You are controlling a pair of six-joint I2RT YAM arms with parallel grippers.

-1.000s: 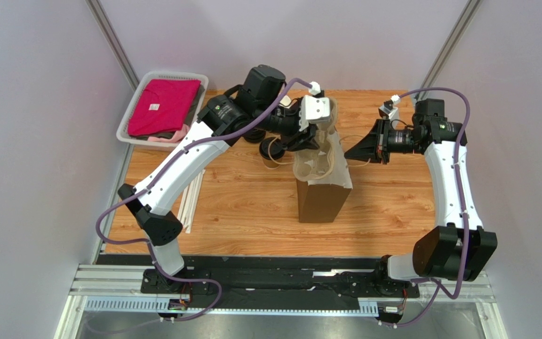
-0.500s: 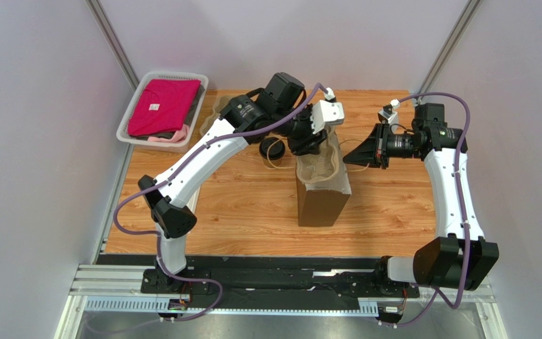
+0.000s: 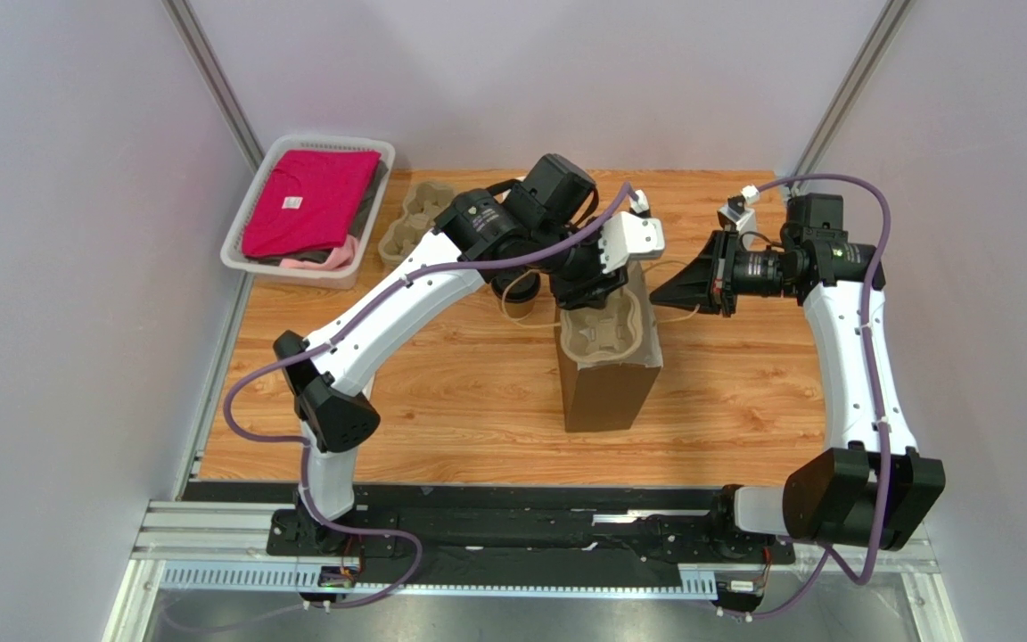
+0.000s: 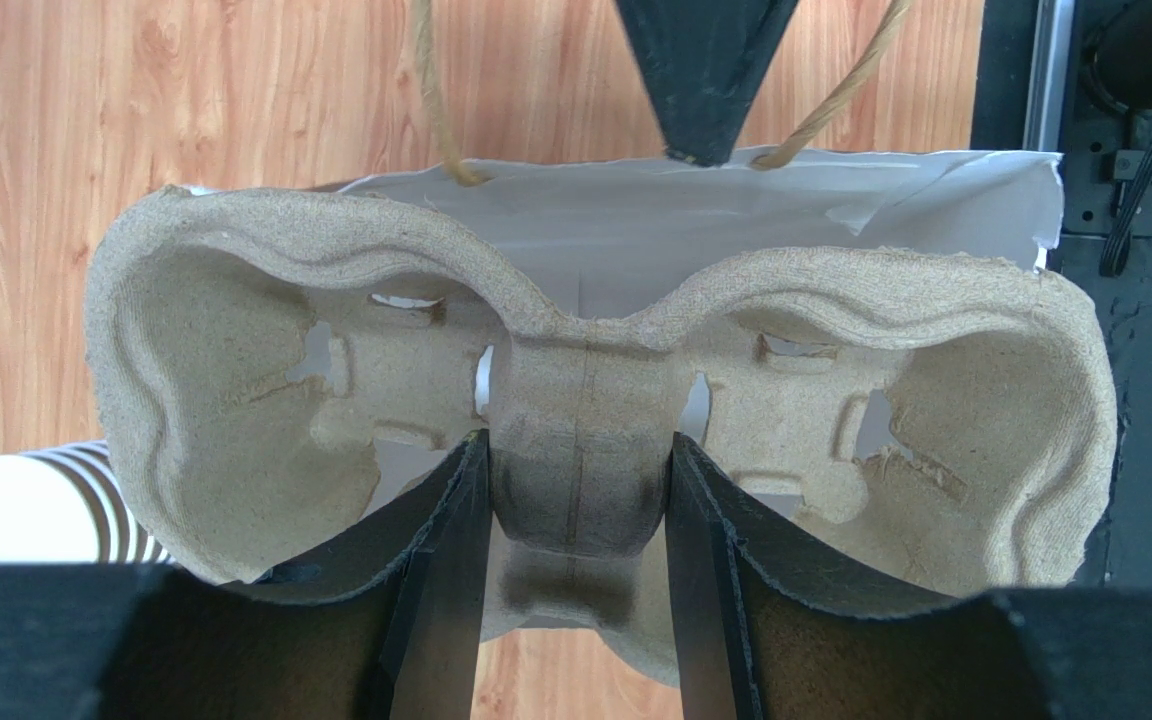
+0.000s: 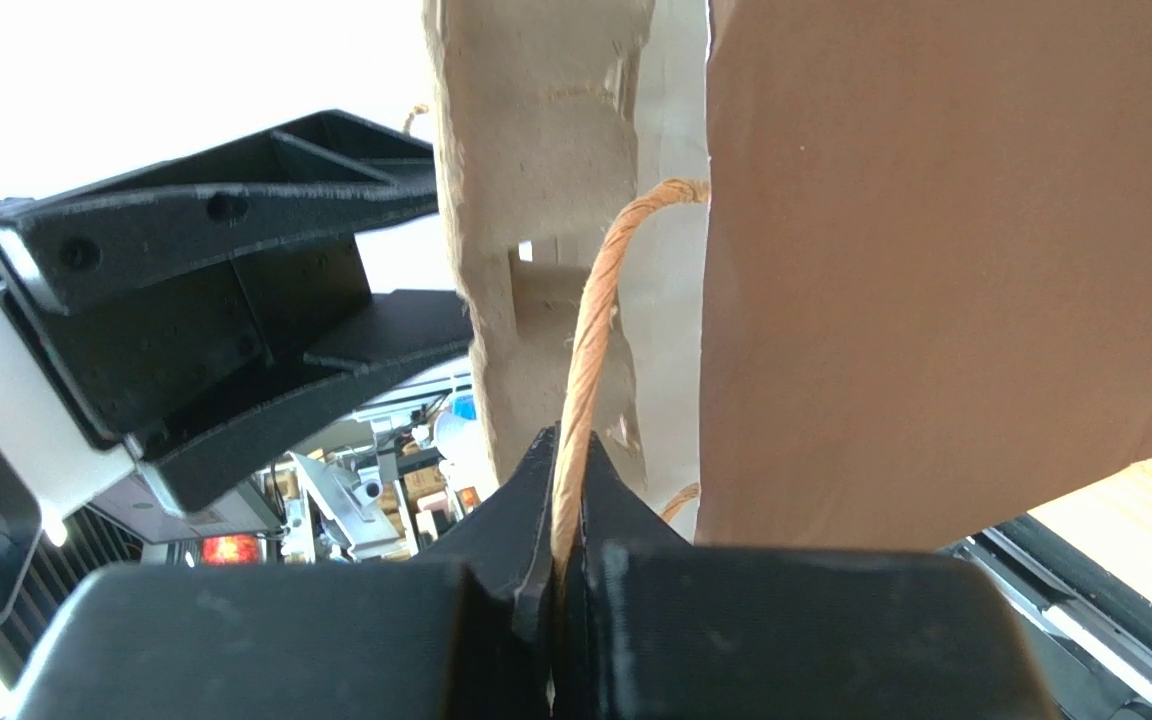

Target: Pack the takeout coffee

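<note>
My left gripper [image 3: 599,288] is shut on the middle ridge of a beige pulp two-cup carrier [image 3: 607,329], with a finger on each side of the ridge [image 4: 579,450]. The carrier [image 4: 237,375] sits at the open mouth of an upright brown paper bag [image 3: 609,385], whose white inside [image 4: 717,225] shows behind it. My right gripper [image 3: 676,288] is shut on the bag's twine handle [image 5: 585,375] and holds it out to the right [image 5: 567,450]. The takeout coffee stands just left of the bag, partly under my left arm.
A white basket [image 3: 240,228] with a pink cloth stands at the back left. A second pulp carrier [image 3: 415,217] lies beside it. A stack of white-rimmed cups [image 4: 19,503] lies left of the bag. The bag's other handle [image 3: 519,301] loops out behind the left arm.
My left arm has come down, lowering the carrier onto the bag's open mouth. My right gripper has kept hold of the handle, almost still.
</note>
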